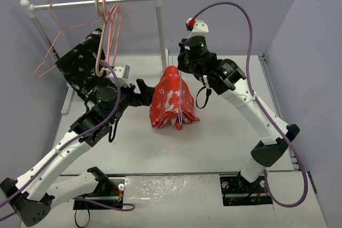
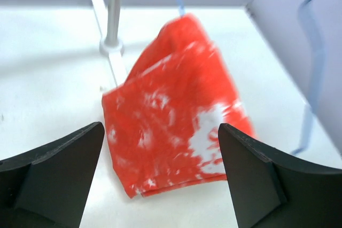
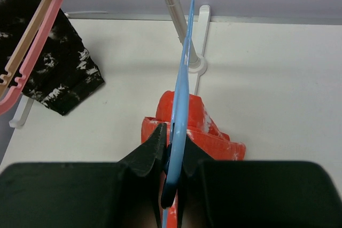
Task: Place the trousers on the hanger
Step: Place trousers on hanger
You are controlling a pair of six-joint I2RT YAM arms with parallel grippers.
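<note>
At the middle of the counter [image 1: 224, 132], the trousers [image 1: 172, 100] drape over the hanger [image 3: 184, 73], which the right gripper [image 3: 172, 132] pinches. The left gripper [image 1: 143, 92] moves beside them, wide open, probably to even out the cloth next.

We count two grippers: one left gripper [image 2: 160, 129] and one right gripper [image 3: 172, 132]. There are two garments, one pair of red trousers [image 1: 172, 100] and one black speckled garment [image 1: 83, 68]. Hangers come to four — one blue hanger [image 3: 183, 78], one thin pink wire hanger [image 1: 45, 57], one thick pink hanger [image 3: 47, 25], one beige hanger [image 3: 32, 25] — and one clothes rail [image 1: 91, 2].
</note>
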